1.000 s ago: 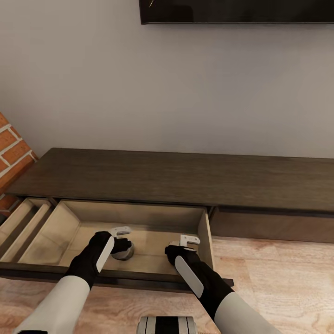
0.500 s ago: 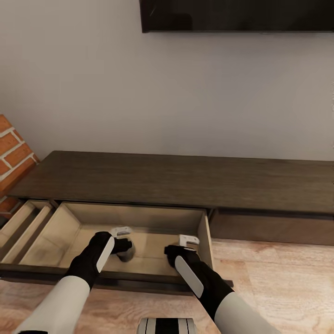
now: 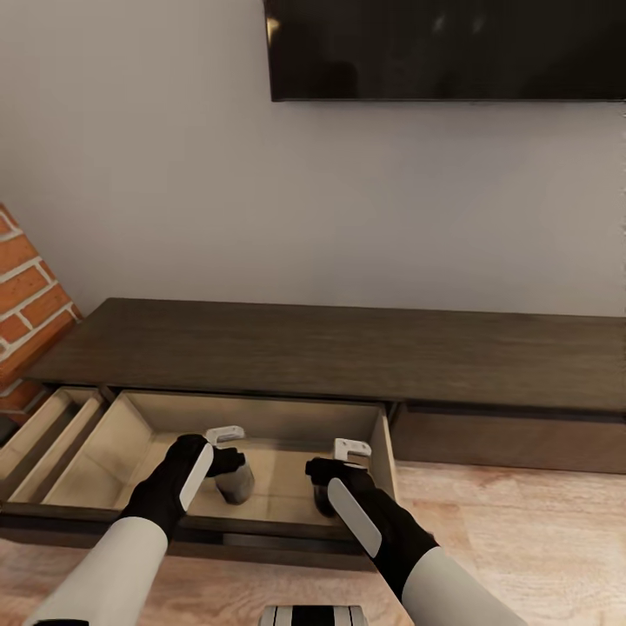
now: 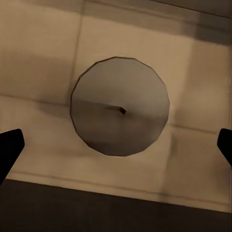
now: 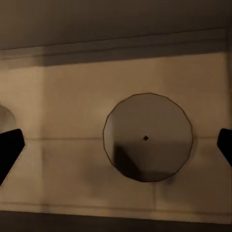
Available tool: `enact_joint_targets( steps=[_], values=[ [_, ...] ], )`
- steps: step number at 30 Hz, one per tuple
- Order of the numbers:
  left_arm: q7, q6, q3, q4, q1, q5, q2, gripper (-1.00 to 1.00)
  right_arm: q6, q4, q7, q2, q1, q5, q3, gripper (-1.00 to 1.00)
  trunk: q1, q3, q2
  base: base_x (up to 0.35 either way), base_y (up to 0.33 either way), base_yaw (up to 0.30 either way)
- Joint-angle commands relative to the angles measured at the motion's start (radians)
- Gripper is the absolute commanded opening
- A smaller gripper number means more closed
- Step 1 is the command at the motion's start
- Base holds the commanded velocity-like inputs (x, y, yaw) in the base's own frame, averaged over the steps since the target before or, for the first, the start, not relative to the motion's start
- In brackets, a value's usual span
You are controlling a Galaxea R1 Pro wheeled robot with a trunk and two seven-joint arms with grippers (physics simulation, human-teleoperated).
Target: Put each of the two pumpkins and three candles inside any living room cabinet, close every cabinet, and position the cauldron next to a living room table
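The cabinet (image 3: 348, 348) is a long, low, dark brown console with a wide drawer (image 3: 113, 435) pulled out, lined in pale beige. Two candles stand on the drawer floor. One candle (image 3: 236, 483) (image 4: 121, 106) sits right below my left gripper (image 3: 228, 458) (image 4: 116, 145), which is open, its dark fingertips (image 4: 9, 147) spread wide of the candle. The other candle (image 3: 322, 499) (image 5: 147, 137) stands under my right gripper (image 3: 336, 474) (image 5: 116, 145), also open and clear of it. The pumpkins, cauldron and table are out of view.
A second drawer (image 3: 48, 426) is open at the far left beside the brick fireplace (image 3: 26, 300). The drawer front (image 3: 513, 439) to the right is shut. A black TV (image 3: 443, 48) hangs on the wall above. Wood floor (image 3: 522, 539) lies in front.
The head view has risen, showing more of the TV. Both grippers have lifted slightly, so more of each candle shows beneath them.
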Motion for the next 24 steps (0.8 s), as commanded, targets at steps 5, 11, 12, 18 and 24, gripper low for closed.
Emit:
enact_joint_targets(
  steps=[5,11,12,18,24],
  values=[
    [0.000,0.006,0.001,0.002,0.000,0.003,0.000,1.00,0.025,-0.004,0.000,0.000,0.000,0.000,-0.001,1.00,-0.002,0.019,0.001,0.000,0.000,0.000],
    [0.000,0.024,0.003,0.002,0.000,0.004,0.001,1.00,0.054,-0.041,0.000,0.000,0.001,-0.006,-0.003,1.00,-0.005,0.043,0.003,0.000,0.000,0.000],
    [0.000,0.030,0.004,0.002,0.000,0.004,0.001,1.00,0.059,-0.044,0.000,0.000,0.001,-0.007,-0.003,1.00,-0.005,0.047,0.003,0.000,0.000,0.000],
    [-0.001,0.069,0.005,0.002,-0.002,0.006,0.001,1.00,0.082,-0.051,0.000,0.000,0.002,-0.009,-0.004,1.00,-0.015,0.068,0.018,-0.138,0.000,0.000],
    [-0.001,0.076,0.006,0.002,-0.004,0.005,0.001,1.00,0.085,-0.049,0.000,0.000,0.002,-0.012,-0.005,1.00,-0.038,0.087,0.060,-0.088,0.000,0.000]
  ],
)
